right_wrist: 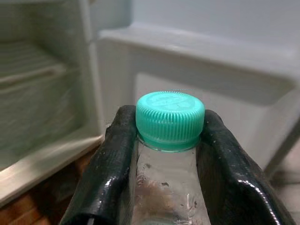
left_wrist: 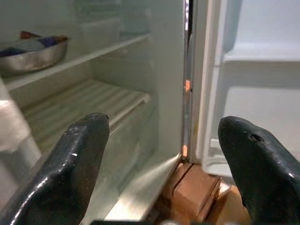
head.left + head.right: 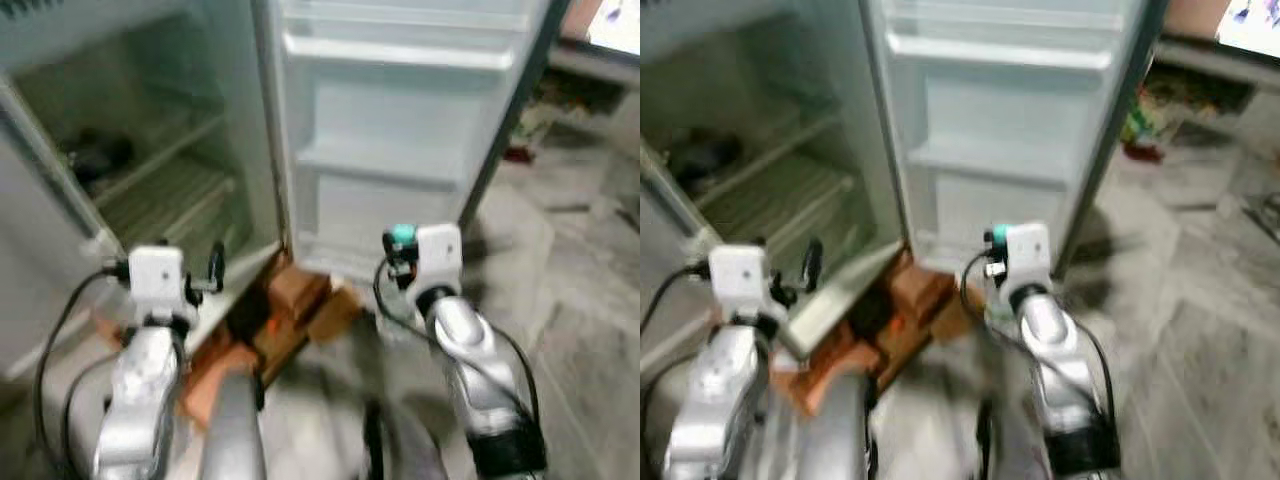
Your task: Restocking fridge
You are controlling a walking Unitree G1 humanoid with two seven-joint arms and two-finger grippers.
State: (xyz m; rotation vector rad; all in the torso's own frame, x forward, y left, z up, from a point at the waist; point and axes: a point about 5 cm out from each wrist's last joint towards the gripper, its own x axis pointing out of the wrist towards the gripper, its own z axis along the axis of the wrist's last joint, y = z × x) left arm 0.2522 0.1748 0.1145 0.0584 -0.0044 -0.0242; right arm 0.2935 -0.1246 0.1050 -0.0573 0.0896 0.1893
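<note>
The right gripper (image 1: 168, 164) pinches a clear bottle (image 1: 166, 187) just below its green cap (image 1: 170, 119). The left gripper (image 2: 168, 159) hangs spread wide and empty before the open fridge (image 3: 180, 150).

Left gripper (image 2: 161, 164) jaws spread; right gripper (image 1: 166, 154) jaws clamped.

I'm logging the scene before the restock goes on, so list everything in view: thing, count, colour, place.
fridge: one, white, straight ahead, door open
door shelves: several, white, inside the open door
wire shelves: at least two, pale, in the fridge body
metal bowl: one, silver, on an upper fridge shelf
bricks: several, reddish brown, on the floor under the fridge
bottle: one, clear with a green cap, in the right pincer
left pincer: black fingers, open, facing the fridge's hinge edge
right pincer: black fingers, shut on the bottle's neck, before the door shelves
</note>
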